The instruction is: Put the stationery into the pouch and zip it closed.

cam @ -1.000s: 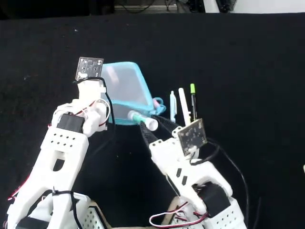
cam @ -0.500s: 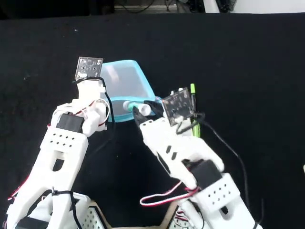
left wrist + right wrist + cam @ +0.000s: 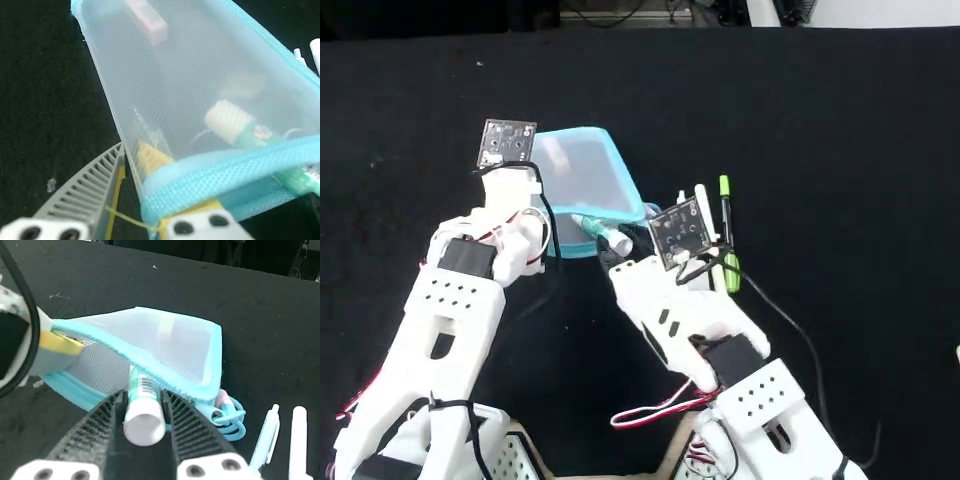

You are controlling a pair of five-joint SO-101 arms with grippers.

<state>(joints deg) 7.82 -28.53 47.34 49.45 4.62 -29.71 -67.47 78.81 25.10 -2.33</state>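
Note:
The translucent pouch (image 3: 585, 172) with a teal zipper edge (image 3: 225, 170) lies at the table's middle. My left gripper (image 3: 131, 150) is shut on its near edge, with the yellow-padded finger (image 3: 150, 161) inside and the grey finger (image 3: 87, 192) outside, which holds the mouth open. My right gripper (image 3: 144, 395) is shut on a green stick with a white cap (image 3: 143, 412). The stick's front end (image 3: 592, 226) is inside the pouch mouth, and that end (image 3: 227, 121) shows through the mesh. A pink eraser (image 3: 146, 19) lies deep inside.
Three pens lie side by side on the black cloth right of the pouch: a light blue one (image 3: 265, 440), a white one (image 3: 701, 196) and a green-capped one (image 3: 725, 190). A blue zipper cord (image 3: 231, 419) trails from the pouch corner.
My right gripper has carried the green stick left and forward, from outside the pouch edge into its mouth. The left arm and the pouch have stayed in place.

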